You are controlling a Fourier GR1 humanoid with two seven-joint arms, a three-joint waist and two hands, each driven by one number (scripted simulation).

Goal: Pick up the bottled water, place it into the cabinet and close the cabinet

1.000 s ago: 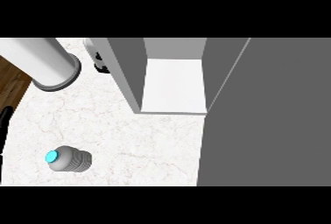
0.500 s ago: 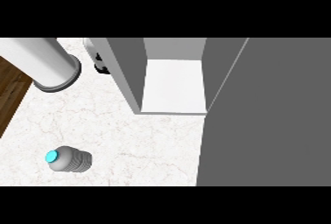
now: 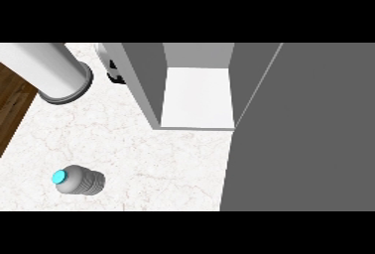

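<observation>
Up top we see the cabinet (image 3: 147,84) open, shelf (image 3: 198,96) white; bottle (image 3: 81,180) grey, cyan-capped; of the left hand (image 3: 113,72) we cannot tell the state.

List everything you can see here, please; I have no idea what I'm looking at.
Counter: one, white marbled, fills the lower left and middle of the view.
Bottled water: one, grey with a turquoise cap, on the counter, lower left.
Cabinet: one, grey with a white shelf, open, upper middle.
Cabinet door: one, grey, swung open, right side.
Wooden floor: one strip, brown, left edge.
Black part: one, small, by the cabinet's left wall; cannot tell what it is.
Grey cylinder: one, dark ring at its end, top left; possibly a forearm.
Hands: none clearly shown.
</observation>
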